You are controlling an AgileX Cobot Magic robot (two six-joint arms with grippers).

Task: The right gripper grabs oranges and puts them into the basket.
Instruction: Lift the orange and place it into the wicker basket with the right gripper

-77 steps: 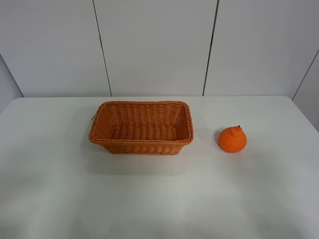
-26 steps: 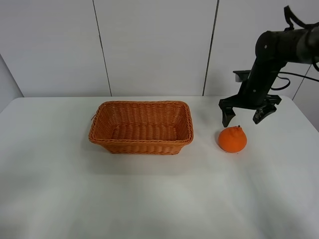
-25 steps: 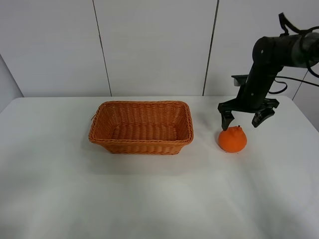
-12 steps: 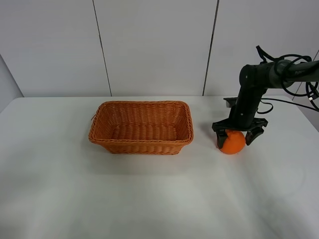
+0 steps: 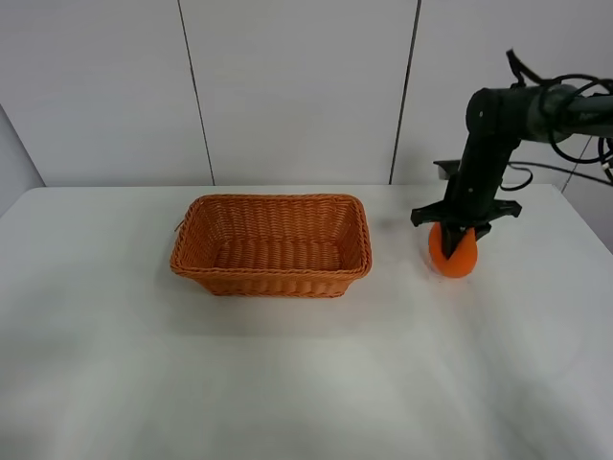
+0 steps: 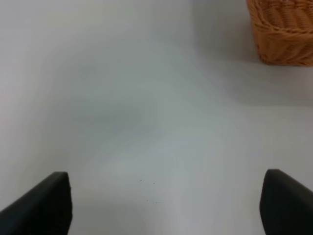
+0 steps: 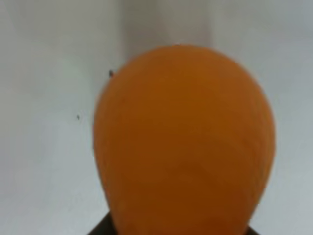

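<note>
Bright, even light from above, no glare. Soft shadow in front of the basket (image 5: 271, 247) on the table (image 5: 287, 383). Right wrist view blurry, orange (image 7: 183, 142) too close to focus. Left wrist view soft, slightly hazy.

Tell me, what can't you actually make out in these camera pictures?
Top of the bright orange round fruit: exterior high view, covered by the black two-fingered right gripper shut on it.
That gripper's fingers: right wrist view, the fruit fills the picture.
Black left gripper: left wrist view, only two finger ends show, cut by the edge.
Orange-brown woven wicker basket: left wrist view, the edge cuts off all but one corner.
</note>
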